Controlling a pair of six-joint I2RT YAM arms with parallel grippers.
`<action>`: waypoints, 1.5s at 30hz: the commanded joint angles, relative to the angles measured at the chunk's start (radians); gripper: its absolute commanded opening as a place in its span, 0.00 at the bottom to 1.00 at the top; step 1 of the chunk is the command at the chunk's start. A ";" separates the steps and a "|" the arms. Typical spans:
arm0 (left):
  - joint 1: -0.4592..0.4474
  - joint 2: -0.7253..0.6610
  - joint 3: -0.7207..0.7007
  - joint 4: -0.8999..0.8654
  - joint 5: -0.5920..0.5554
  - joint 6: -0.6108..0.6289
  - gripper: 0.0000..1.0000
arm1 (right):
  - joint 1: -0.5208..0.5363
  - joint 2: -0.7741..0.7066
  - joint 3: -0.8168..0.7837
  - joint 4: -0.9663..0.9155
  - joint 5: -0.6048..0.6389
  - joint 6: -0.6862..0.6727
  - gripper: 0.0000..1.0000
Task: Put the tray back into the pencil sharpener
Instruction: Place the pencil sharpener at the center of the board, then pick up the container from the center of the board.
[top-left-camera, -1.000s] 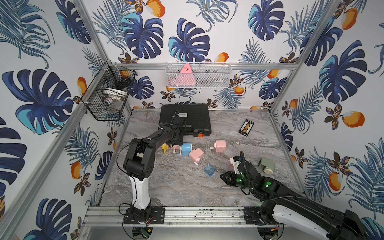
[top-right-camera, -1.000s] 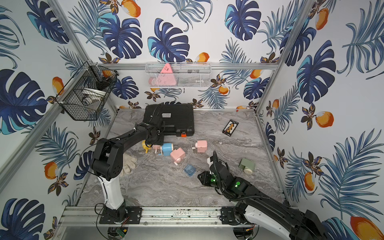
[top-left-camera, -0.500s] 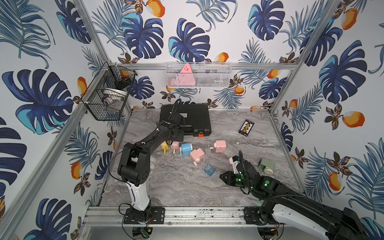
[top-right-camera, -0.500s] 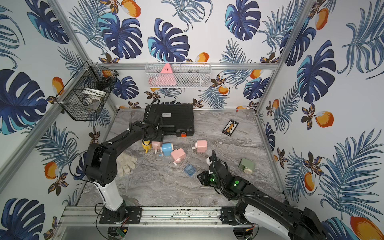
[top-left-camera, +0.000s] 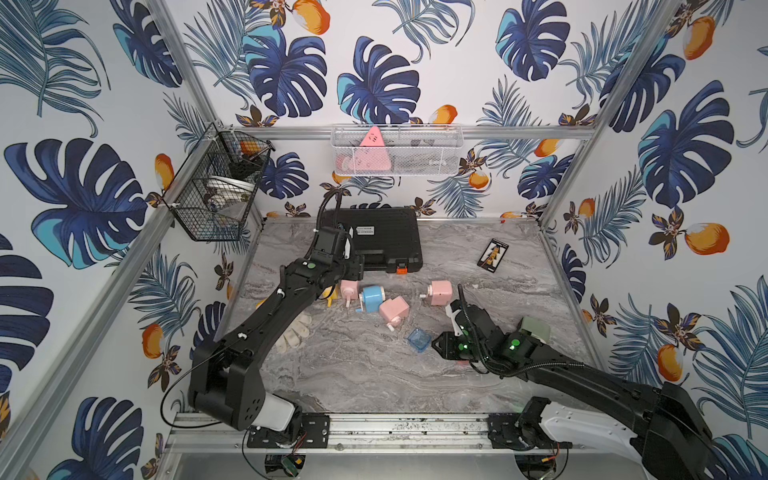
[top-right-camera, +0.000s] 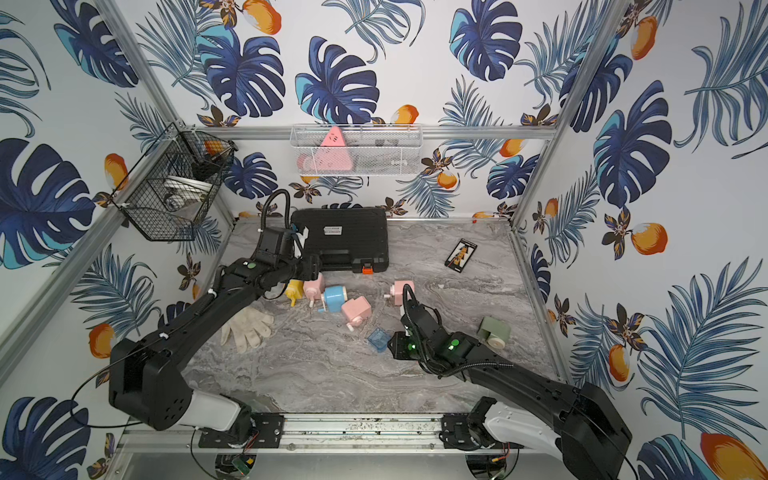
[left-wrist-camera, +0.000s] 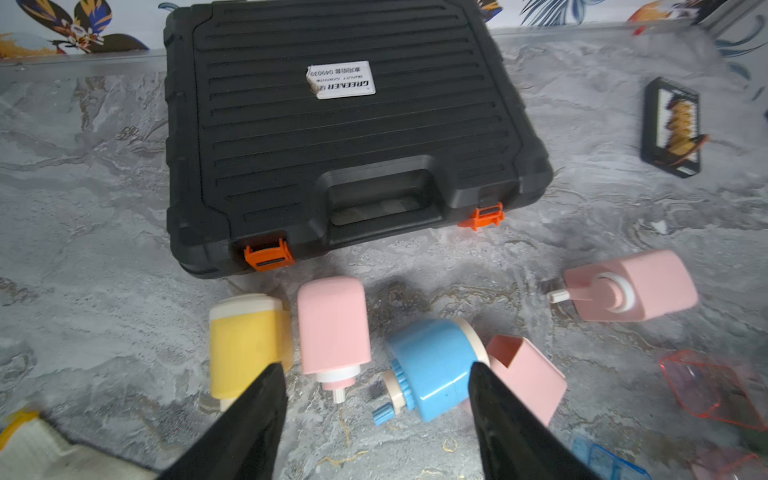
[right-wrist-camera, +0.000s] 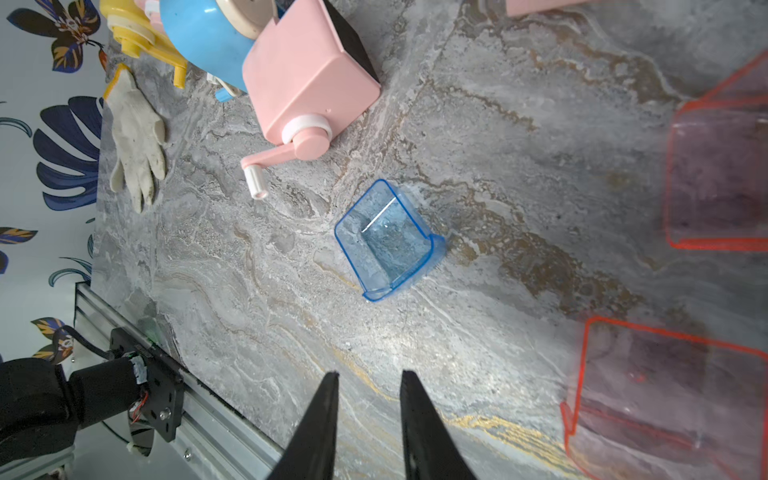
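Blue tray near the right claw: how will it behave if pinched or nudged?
The blue tray looks like thin, clear, hollow plastic: probably light, likely to skate on the smooth tabletop if nudged. Its walls seem thin and glossy, so a pinch may flex them or slip. It is boxy with flat faces, so rolling looks unlikely.

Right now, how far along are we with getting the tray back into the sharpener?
Nothing is done yet: the clear blue plastic tray lies loose, apart from the round blue pencil sharpener. In hand: nothing; the right gripper hovers empty near the tray, and the left gripper is open by that sharpener. Remaining: grasp, align, insert.
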 joint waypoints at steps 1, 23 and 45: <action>0.002 -0.068 -0.082 0.134 0.063 0.009 0.73 | 0.010 0.050 0.036 -0.046 0.009 -0.106 0.31; 0.002 -0.168 -0.219 0.205 0.039 0.036 0.73 | 0.139 0.533 0.389 -0.210 0.199 -0.457 0.38; 0.002 -0.202 -0.248 0.230 0.033 0.027 0.73 | 0.140 0.636 0.411 -0.179 0.175 -0.516 0.03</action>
